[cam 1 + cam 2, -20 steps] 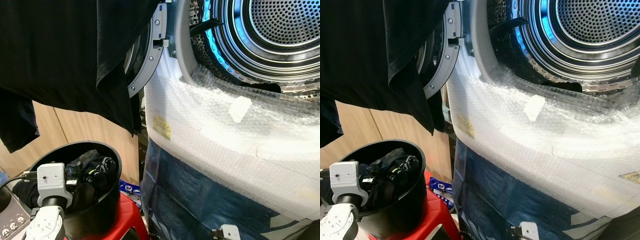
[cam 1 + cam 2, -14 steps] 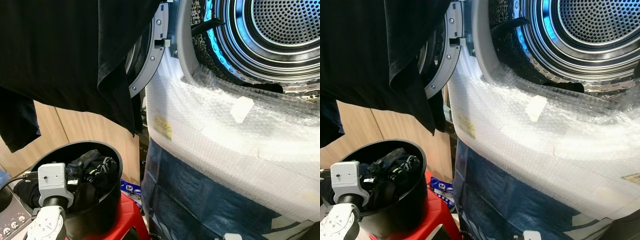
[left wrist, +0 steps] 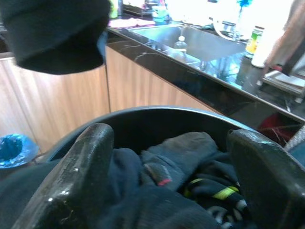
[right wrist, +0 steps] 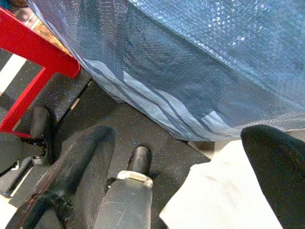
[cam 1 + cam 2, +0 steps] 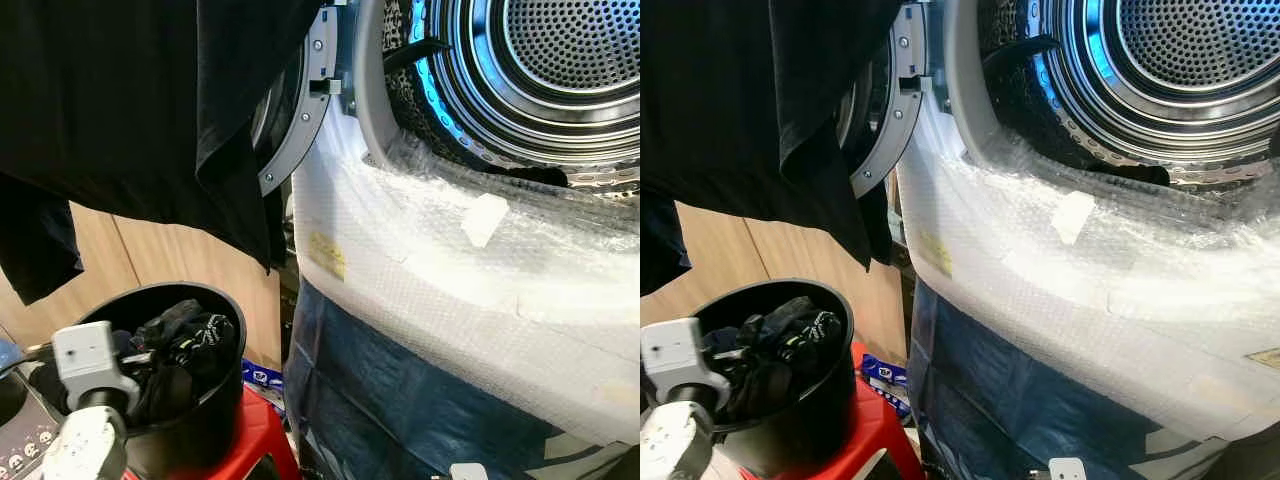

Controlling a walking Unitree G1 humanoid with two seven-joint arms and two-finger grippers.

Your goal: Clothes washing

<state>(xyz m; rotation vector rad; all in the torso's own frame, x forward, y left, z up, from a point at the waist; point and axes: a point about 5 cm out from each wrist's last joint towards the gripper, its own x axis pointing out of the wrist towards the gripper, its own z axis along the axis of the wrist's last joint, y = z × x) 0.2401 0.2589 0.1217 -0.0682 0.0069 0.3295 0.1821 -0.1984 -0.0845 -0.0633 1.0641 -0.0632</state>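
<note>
Left wrist view: left gripper (image 3: 167, 186) spread wide over dark clothes (image 3: 186, 152) in black bucket (image 5: 215, 400) beside washer drum (image 5: 560, 70). Soft, light, floppy; pinch a raised fold. Right gripper (image 4: 176, 176) open, idle near floor.

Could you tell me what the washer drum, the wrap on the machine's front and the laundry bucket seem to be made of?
The drum looks like polished stainless steel: mirror-like ridges and a perforated back. The wrap appears to be translucent bubble wrap, dotted with small cells. The black bucket is probably smooth plastic, with a dull sheen on its rim.
</note>
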